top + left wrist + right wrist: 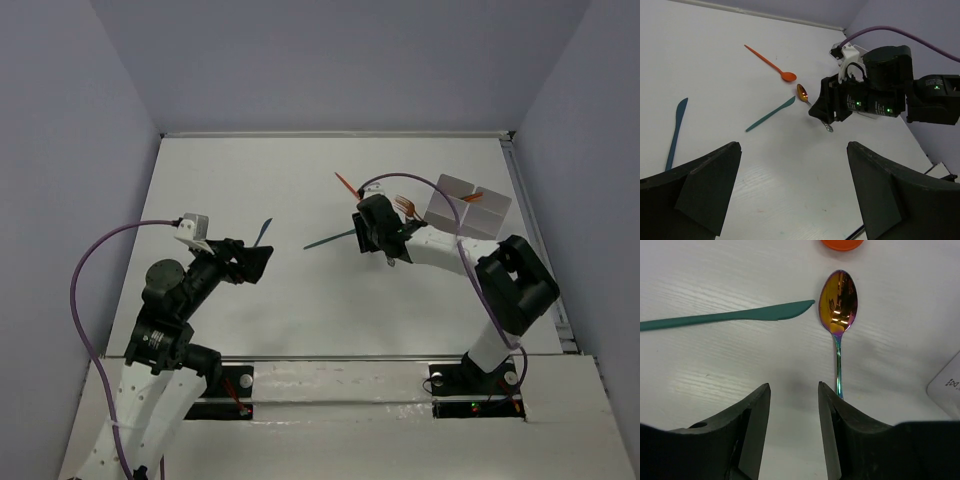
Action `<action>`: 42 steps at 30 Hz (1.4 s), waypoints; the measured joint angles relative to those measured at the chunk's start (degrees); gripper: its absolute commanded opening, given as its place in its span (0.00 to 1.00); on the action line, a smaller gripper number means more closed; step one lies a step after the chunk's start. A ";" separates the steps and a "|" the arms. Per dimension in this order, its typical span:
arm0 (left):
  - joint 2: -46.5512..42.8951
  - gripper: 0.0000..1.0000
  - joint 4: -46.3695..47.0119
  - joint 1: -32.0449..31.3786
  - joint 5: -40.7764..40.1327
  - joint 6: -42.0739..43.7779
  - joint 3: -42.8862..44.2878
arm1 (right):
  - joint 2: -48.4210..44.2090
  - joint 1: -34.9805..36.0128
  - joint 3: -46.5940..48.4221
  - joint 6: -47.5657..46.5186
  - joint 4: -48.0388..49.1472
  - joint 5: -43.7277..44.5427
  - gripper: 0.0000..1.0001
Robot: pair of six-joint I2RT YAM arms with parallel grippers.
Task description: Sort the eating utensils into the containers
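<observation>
Right gripper (794, 387) hanging low, jaws narrowly parted, gripping nothing; left gripper (793, 147) spread wide, likewise empty. Divided tray (440, 208) at far right, orange utensil (471, 196) inside. Teal knife (730, 316) and iridescent spoon (838, 300) just ahead of right jaws, tips nearly touching; orange spoon (771, 64) beyond; blue knife (676, 132) well apart, leftward.
</observation>
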 measured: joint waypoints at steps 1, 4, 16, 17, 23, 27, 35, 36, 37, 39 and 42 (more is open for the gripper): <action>0.07 0.99 0.00 0.00 0.00 0.00 0.00 | 1.07 0.00 0.85 0.35 -0.83 0.31 0.49; 0.11 0.99 0.00 0.00 0.09 0.00 0.00 | 2.95 0.02 2.47 1.16 -2.86 1.62 0.49; 0.11 0.99 0.00 0.00 0.52 0.00 0.00 | 9.77 -0.92 6.73 3.80 -6.27 8.35 0.49; 0.11 0.99 0.00 0.00 0.57 0.00 0.00 | 10.36 -1.27 6.82 3.91 -6.27 8.35 0.49; 0.11 0.99 0.00 0.00 0.57 0.00 0.00 | 10.95 -2.86 6.99 4.07 -5.77 7.80 0.48; 0.11 0.99 0.00 0.00 0.57 0.00 0.00 | 11.17 -3.56 7.10 4.09 -4.70 5.33 0.33; 0.11 0.99 0.00 0.00 0.57 0.00 0.00 | 9.68 -3.54 5.03 5.73 -3.08 -2.12 0.16; 0.11 0.99 0.00 0.00 0.57 0.00 -0.02 | 8.96 -3.54 4.24 6.01 -3.08 -3.08 0.16; 0.09 0.99 0.00 0.00 0.57 0.00 0.00 | 8.33 -3.50 3.54 6.14 -3.06 -3.76 0.15; 0.09 0.99 0.00 0.00 0.57 0.00 0.00 | 6.88 -3.08 1.97 6.78 -3.32 -4.44 0.15; 0.09 0.99 0.00 0.00 0.57 0.00 0.00 | 4.63 -1.79 -0.02 7.76 -4.20 -5.42 0.17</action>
